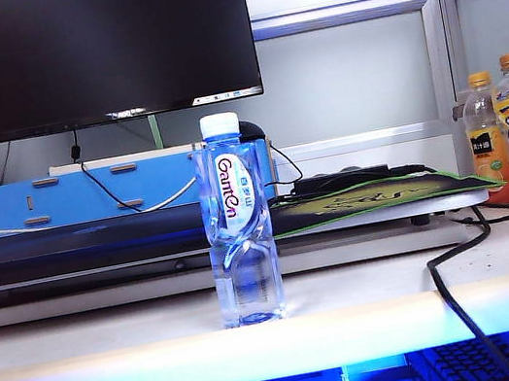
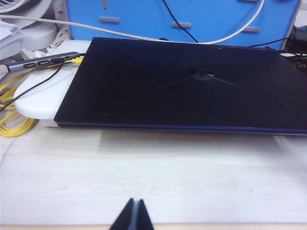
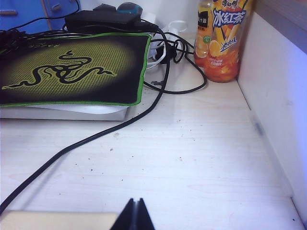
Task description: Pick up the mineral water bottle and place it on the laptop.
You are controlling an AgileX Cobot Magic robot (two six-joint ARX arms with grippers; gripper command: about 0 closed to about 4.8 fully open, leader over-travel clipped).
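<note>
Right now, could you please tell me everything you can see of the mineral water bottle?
The mineral water bottle is clear, colourless plastic with a white cap, a twisted waist and a white vertical Ganten label. It looks full, stands upright and capped on the pale desk in front of the laptop, and neither gripper touches it.

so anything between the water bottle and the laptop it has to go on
Nothing visible. The Ganten mineral water bottle stands upright on bare desk in front of the laptop, whose dark lid is clear; the mouse pad lies off to its right.

Clear mineral water bottle [image 1: 237,223], white cap; navy-black laptop [image 2: 182,86]; green-edged mouse pad [image 3: 72,69].
</note>
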